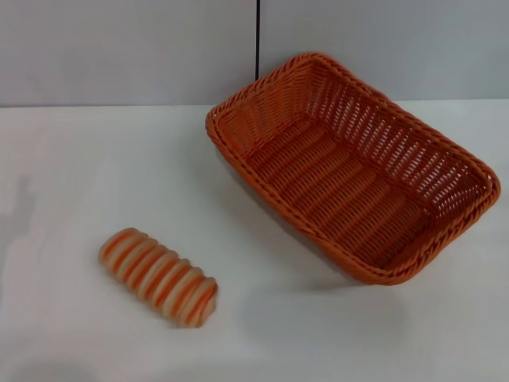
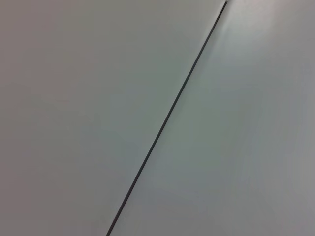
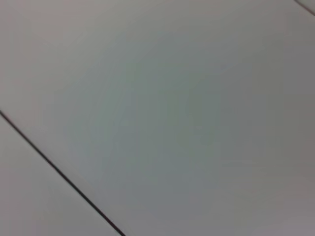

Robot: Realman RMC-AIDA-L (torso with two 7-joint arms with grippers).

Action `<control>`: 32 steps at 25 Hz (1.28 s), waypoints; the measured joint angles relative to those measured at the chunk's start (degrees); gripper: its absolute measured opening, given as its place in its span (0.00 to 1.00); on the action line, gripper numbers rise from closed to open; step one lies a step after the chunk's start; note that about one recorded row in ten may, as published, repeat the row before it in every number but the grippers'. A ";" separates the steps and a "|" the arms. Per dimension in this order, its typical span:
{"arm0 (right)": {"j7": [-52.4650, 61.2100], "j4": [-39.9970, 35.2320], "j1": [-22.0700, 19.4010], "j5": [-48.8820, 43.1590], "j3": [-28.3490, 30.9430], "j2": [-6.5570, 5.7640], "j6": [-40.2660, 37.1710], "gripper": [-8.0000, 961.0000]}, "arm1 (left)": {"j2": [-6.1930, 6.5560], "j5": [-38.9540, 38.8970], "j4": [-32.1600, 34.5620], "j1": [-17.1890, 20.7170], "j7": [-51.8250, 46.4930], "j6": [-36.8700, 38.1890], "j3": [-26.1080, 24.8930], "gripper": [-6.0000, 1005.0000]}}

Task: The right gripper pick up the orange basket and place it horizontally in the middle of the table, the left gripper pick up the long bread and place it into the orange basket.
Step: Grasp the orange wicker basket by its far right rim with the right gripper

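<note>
The orange basket (image 1: 350, 163) stands on the white table (image 1: 71, 175) at the right, set at a diagonal with one corner toward the back wall, and nothing lies inside it. The long bread (image 1: 158, 275), striped orange and cream, lies on the table at the front left, apart from the basket. Neither gripper appears in the head view. Both wrist views show only a pale grey surface crossed by a thin dark line.
A grey wall with a thin dark vertical seam (image 1: 258, 40) runs behind the table. Bare tabletop lies between the bread and the basket and along the front edge.
</note>
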 joint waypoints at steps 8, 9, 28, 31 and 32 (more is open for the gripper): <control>6.80 -4.76 1.10 -3.34 -5.83 -0.44 -0.17 0.72 | 0.13 -0.02 -0.07 -1.26 0.21 1.00 -0.51 0.80; 8.31 -5.71 1.16 -3.42 -6.99 -0.45 -0.34 0.72 | 0.36 0.39 0.45 -1.48 -0.21 0.59 0.20 0.80; 43.20 -35.61 3.28 -5.20 -45.32 -14.36 12.60 0.72 | 0.65 1.34 7.10 -3.84 -9.59 0.36 2.98 0.79; 48.56 -39.58 4.56 -8.34 -47.60 -15.81 14.17 0.71 | 0.65 1.35 7.25 -3.93 -10.22 0.23 2.90 0.79; 51.10 -41.49 5.57 -10.48 -48.58 -16.48 14.94 0.71 | 0.64 1.35 7.24 -3.95 -10.30 0.20 2.89 0.79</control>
